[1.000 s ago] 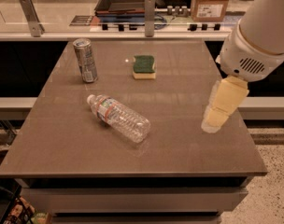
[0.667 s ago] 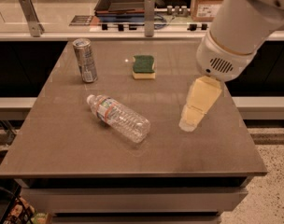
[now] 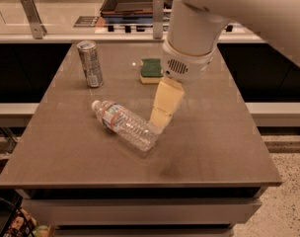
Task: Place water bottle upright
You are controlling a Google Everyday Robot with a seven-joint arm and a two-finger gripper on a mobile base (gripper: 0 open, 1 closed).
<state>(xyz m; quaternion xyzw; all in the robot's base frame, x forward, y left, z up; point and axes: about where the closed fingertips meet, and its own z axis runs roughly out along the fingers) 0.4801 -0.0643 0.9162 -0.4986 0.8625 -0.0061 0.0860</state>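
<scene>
The water bottle (image 3: 124, 123) lies on its side in the middle of the brown table (image 3: 214, 137). It is clear and ribbed, its white cap points to the upper left, and its label band sits near the neck. My gripper (image 3: 160, 119), with pale yellow fingers, hangs down from the big white arm and reaches to just right of the bottle's base end. It holds nothing.
A slim silver drink can (image 3: 91, 63) stands upright at the table's back left. A green and yellow sponge (image 3: 151, 70) lies at the back middle, partly behind my arm. A counter with a dark tray (image 3: 132, 1) runs behind the table.
My arm has swung left across the table, bringing the gripper from the right side to beside the bottle's base. The bottle, can and sponge have not moved.
</scene>
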